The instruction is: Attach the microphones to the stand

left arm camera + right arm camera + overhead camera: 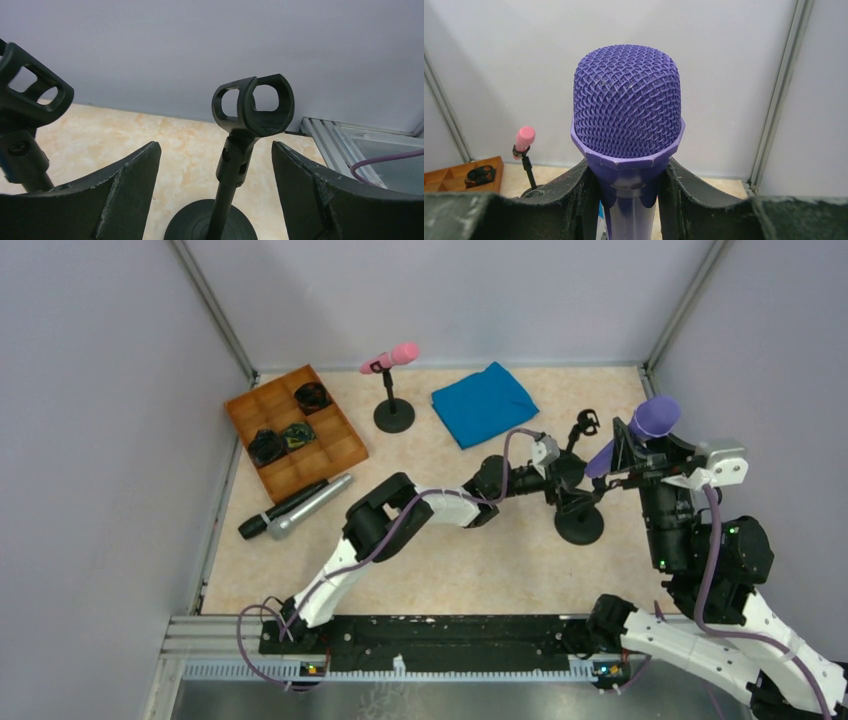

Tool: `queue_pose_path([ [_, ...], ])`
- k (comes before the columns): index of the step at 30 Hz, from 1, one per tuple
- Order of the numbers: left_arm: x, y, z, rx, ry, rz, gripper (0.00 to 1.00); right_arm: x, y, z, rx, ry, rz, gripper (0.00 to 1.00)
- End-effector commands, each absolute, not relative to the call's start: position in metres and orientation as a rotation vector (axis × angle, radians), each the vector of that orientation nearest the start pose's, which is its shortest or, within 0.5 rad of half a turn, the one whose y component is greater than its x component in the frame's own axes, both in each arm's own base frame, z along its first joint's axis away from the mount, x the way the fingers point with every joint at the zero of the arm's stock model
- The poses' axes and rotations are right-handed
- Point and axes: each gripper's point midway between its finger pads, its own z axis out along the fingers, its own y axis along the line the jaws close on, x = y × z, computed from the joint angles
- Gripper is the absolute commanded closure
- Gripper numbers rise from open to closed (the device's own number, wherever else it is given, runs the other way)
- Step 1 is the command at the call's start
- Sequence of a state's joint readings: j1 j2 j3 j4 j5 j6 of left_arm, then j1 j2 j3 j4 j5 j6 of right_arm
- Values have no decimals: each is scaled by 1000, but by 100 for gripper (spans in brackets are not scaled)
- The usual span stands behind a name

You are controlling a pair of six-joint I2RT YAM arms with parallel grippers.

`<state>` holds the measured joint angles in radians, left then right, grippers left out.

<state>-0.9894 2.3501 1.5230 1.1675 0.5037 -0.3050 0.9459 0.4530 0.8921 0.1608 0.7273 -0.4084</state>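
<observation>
Left pincer [216, 150]: spread wide, gripping nothing – fingers on either side of the empty stand's post, clear of it on both sides.
Right pincer [628, 167]: clamped on the neck of the purple microphone [627, 100], just below the mesh head.
Purple microphone: raised above the counter [470, 560] on the right, head tilted up and toward the back wall, close beside the empty stand but not in its clip.
Empty stand [234, 165]: upright on a round black base, right of centre, forked clip [252, 105] at the top holding nothing.
Second clip [30, 92]: at the left edge of the left wrist view, also empty, on its own post.
Pink microphone [390, 358]: seated in the clip of the far stand [394, 416], near the back wall.
Black microphone [290, 505] and silver-grey microphone [325, 496]: lying side by side on the counter at the left – touching, just in front of the wooden tray [340, 455].
Wooden tray: compartmented, a few small dark items inside; too small to tell what.
Blue cloth [483, 403]: folded, flat on the counter right of the far stand.
</observation>
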Motion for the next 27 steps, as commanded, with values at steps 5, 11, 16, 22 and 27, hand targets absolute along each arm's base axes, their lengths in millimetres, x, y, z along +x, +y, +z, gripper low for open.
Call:
queue_pose_path([
  [5, 250, -614, 190, 945, 1046, -1451, 18, 193, 56, 475, -45, 1106, 187, 100],
  [11, 243, -631, 183, 954, 1061, -1482, 27, 193, 55, 472, -41, 1114, 198, 100],
  [16, 243, -636, 186, 950, 1055, -1501, 42, 192, 53, 468, -36, 1124, 195, 100],
  [22, 239, -630, 190, 968, 1046, -1481, 66, 194, 54, 463, -38, 1131, 190, 100],
  [27, 240, -612, 204, 955, 1035, -1410, 96, 195, 57, 461, -43, 1134, 191, 100],
])
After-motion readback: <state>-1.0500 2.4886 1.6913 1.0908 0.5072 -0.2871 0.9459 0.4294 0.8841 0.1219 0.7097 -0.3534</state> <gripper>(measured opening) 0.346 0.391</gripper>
